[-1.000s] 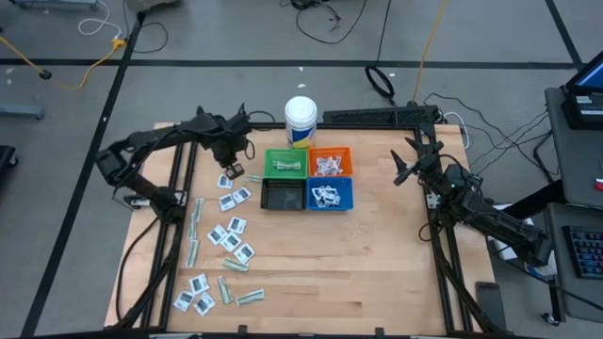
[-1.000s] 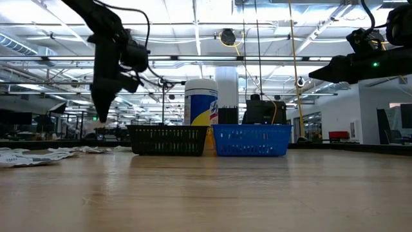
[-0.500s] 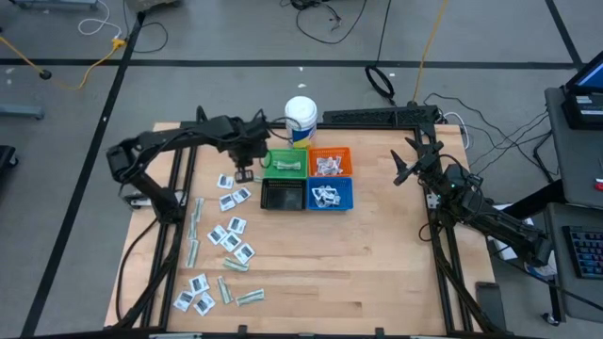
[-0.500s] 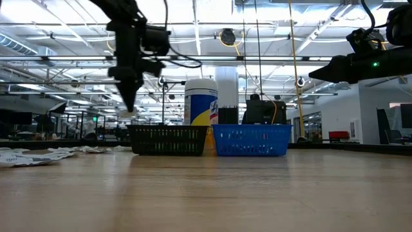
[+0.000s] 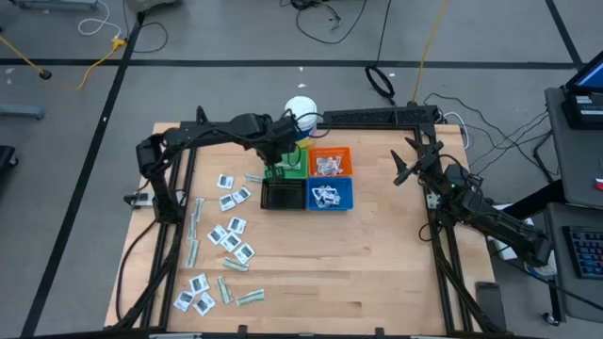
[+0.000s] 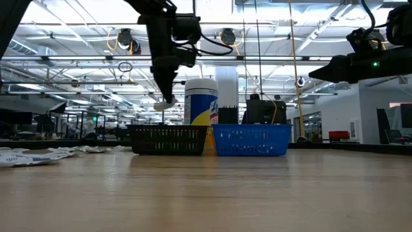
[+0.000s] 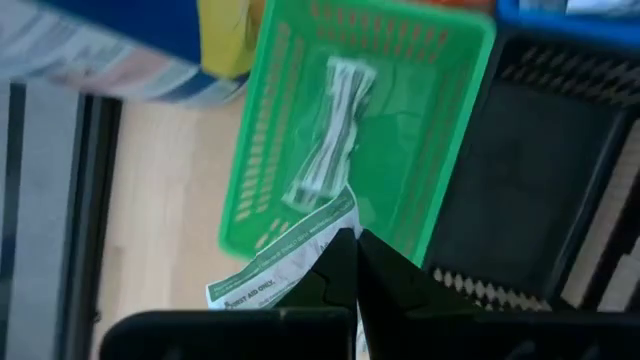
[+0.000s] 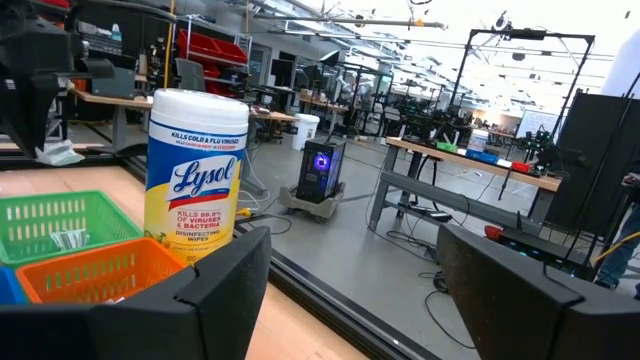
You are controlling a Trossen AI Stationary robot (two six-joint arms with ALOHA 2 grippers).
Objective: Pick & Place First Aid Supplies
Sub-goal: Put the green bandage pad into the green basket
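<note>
Wooden table point(image 5: 377, 264), workshop floor around. Bins clustered nr back edge, centre: green bin point(image 7: 400, 120), orange bin point(image 5: 330, 161), black bin point(image 5: 282, 195), blue bin point(image 5: 330, 195); wipes tub point(image 6: 201, 106) behind. Left gripper point(image 5: 276, 162) over green bin's edge, fingers pinched on pale-green strip point(image 7: 285, 262). Other packets point(image 5: 231, 235) scattered twd left edge. Right gripper point(image 5: 407, 162) raised nr right edge, fingers wide, holding nothing.

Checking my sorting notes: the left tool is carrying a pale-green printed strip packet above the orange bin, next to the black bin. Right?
Not quite. The left tool holds the pale-green printed strip packet above the green square bin, not the orange one; the left wrist view shows it. The black bin is indeed alongside.
</note>
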